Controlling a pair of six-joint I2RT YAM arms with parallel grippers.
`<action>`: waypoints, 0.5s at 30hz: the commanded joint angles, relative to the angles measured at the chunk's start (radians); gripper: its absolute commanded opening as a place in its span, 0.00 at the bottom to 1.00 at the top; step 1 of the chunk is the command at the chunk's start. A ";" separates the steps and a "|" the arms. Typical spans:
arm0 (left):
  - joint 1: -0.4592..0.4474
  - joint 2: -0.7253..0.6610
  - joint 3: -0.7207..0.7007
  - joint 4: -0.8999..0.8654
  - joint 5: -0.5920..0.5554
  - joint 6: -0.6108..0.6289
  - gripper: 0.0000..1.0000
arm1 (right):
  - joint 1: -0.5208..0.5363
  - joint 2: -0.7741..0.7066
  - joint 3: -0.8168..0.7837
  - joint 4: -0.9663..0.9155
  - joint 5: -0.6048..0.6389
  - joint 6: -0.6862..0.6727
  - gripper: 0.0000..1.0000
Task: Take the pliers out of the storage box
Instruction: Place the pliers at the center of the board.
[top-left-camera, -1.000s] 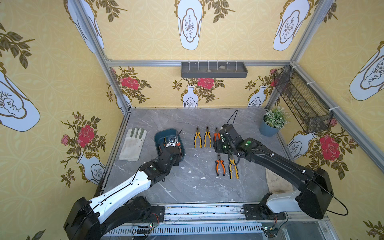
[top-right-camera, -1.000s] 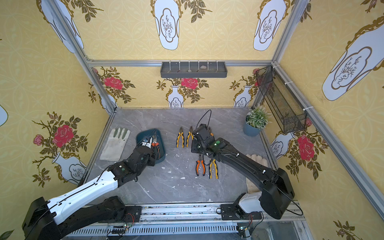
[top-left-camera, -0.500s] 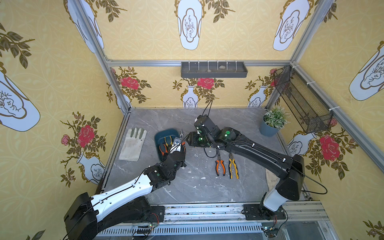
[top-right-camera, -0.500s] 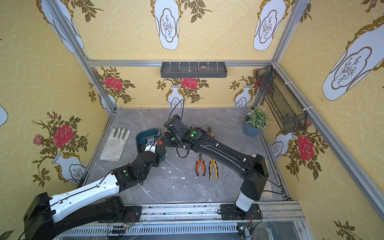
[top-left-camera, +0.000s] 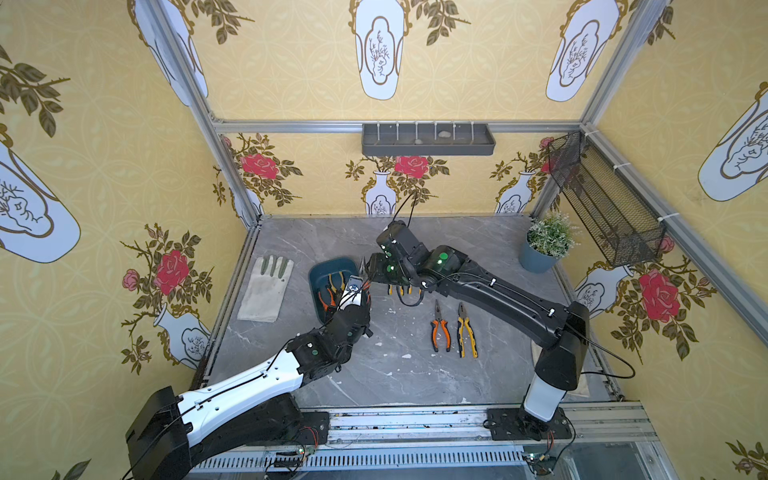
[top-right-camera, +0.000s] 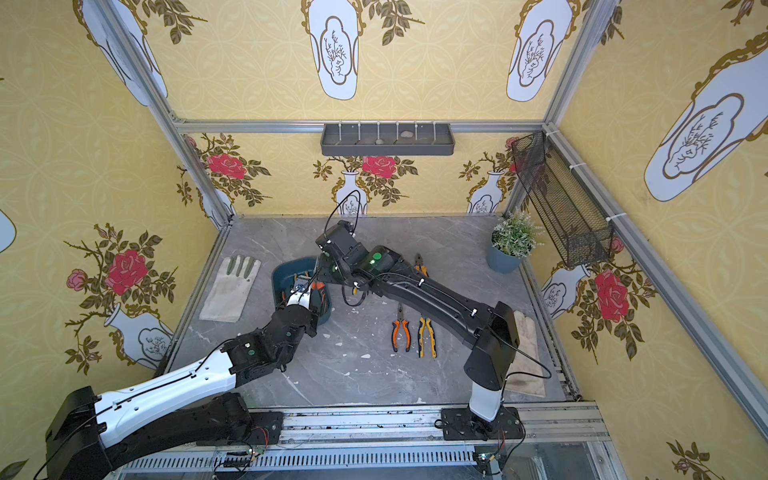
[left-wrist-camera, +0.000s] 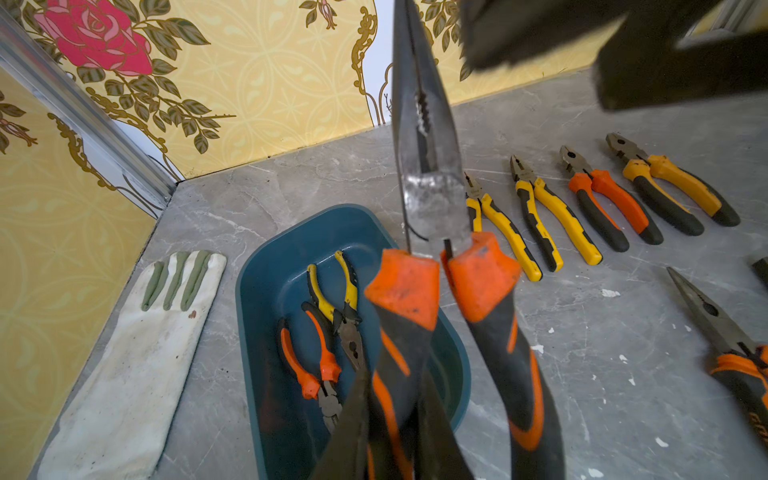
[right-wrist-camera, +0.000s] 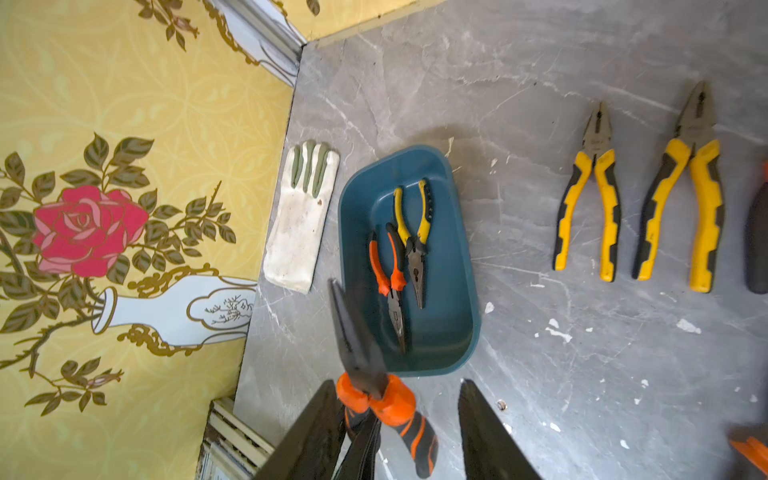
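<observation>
The storage box (top-left-camera: 332, 262) is a dark teal tub left of the table's middle, also in the right wrist view (right-wrist-camera: 457, 266). Two pliers lie in it, one yellow-handled (right-wrist-camera: 415, 241) and one orange-handled (right-wrist-camera: 390, 286). My left gripper (left-wrist-camera: 395, 395) is shut on one handle of orange-and-black long-nosed pliers (left-wrist-camera: 428, 195), held nose-up above the box's near right corner. My right gripper (right-wrist-camera: 397, 399) is open, and the orange collars of those pliers (right-wrist-camera: 374, 399) stand beyond its fingertips. Several pliers lie in a row (left-wrist-camera: 552, 216) on the table right of the box.
Two more pliers (top-left-camera: 439, 328) (top-left-camera: 466, 332) lie nearer the front. A white glove (top-left-camera: 268, 291) lies left of the box. A blue plant pot (top-left-camera: 540, 253) stands back right under a wire basket (top-left-camera: 602, 199). A grey tray (top-left-camera: 428, 139) hangs on the back wall.
My left gripper has kept hold of the orange long-nosed pliers. My right arm has swung left from the laid-out pliers to the held pair.
</observation>
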 joint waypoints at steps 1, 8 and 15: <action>-0.002 -0.006 -0.012 0.050 -0.023 -0.006 0.00 | -0.024 0.005 0.048 0.003 0.023 0.015 0.48; -0.004 0.000 -0.015 0.047 -0.022 -0.015 0.00 | -0.041 0.118 0.236 -0.120 0.010 0.010 0.49; -0.007 0.008 -0.015 0.053 -0.029 -0.019 0.00 | -0.033 0.208 0.297 -0.166 -0.041 0.014 0.49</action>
